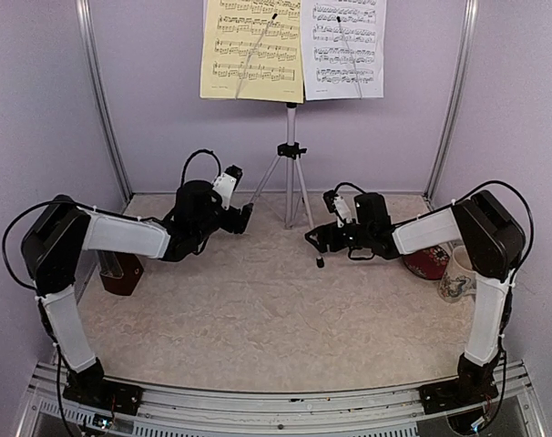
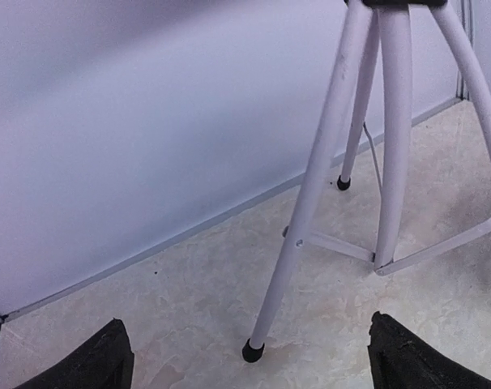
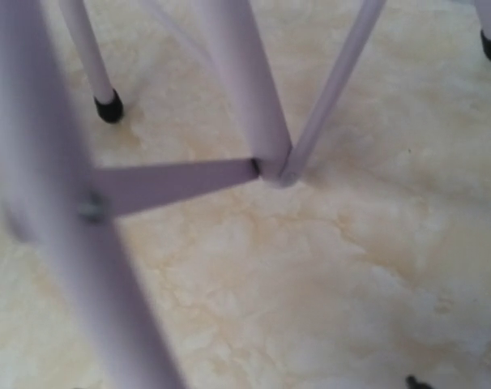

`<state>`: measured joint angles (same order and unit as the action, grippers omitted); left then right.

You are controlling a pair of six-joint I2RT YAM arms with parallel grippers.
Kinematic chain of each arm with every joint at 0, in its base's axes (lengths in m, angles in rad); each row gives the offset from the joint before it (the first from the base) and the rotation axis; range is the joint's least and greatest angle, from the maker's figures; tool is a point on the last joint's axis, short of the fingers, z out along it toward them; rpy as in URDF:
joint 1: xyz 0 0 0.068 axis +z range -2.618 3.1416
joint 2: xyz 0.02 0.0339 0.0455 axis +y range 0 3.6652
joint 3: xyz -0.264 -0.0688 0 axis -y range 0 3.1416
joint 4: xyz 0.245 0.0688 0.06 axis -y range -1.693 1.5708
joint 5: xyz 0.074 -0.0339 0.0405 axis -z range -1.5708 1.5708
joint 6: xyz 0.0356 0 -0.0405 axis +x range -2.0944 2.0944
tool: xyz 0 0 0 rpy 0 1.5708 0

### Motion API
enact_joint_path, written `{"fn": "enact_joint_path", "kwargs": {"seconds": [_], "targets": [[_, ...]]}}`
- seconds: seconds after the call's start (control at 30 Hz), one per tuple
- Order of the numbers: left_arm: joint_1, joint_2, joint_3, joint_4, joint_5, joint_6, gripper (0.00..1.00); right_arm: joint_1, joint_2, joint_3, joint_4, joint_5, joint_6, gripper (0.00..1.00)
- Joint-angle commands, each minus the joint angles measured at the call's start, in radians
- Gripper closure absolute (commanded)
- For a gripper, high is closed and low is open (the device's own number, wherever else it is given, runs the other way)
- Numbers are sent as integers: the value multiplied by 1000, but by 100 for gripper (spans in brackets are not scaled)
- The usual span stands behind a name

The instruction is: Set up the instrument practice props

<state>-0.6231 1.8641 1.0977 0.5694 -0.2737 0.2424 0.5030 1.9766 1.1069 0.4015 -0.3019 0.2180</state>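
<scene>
While both sheets [image 1: 251,50] sit on the music stand [image 1: 291,155], my left gripper [image 2: 245,324] hangs open. The right gripper is open too. The metronome [image 1: 121,273] probably awaits placing.

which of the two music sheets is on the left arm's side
The yellow sheet; the white sheet hangs beside it, on the right arm's side.

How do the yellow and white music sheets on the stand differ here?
In the top view, the yellow sheet sits on the left of the music stand and the white sheet on the right. The yellow sheet looks wider than the white sheet. Both are upright, edge to edge, printed with staves, and each is crossed by a thin retaining arm.
</scene>
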Motion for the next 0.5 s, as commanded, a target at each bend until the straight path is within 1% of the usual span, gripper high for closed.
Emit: {"fn": "enact_joint_path", "kwargs": {"seconds": [0.0, 0.03, 0.1, 0.23, 0.37, 0.47], "targets": [[-3, -244, -45, -174, -119, -271, 1, 5, -114, -50, 15, -4, 19, 7], [-1, -295, -49, -229, -152, -324, 1, 7, -135, -65, 19, -3, 24, 5], [10, -399, -48, -390, -205, -435, 1, 6, -177, -99, 30, 0, 32, 1], [34, -570, -37, -617, -367, -594, 1, 6, -243, -157, 47, -6, 49, 0], [109, -645, 6, -866, -429, -749, 1, 11, -282, -195, 65, -21, 59, 0], [202, -681, 12, -1001, -419, -809, 1, 13, -297, -210, 75, -28, 62, 0]]}}
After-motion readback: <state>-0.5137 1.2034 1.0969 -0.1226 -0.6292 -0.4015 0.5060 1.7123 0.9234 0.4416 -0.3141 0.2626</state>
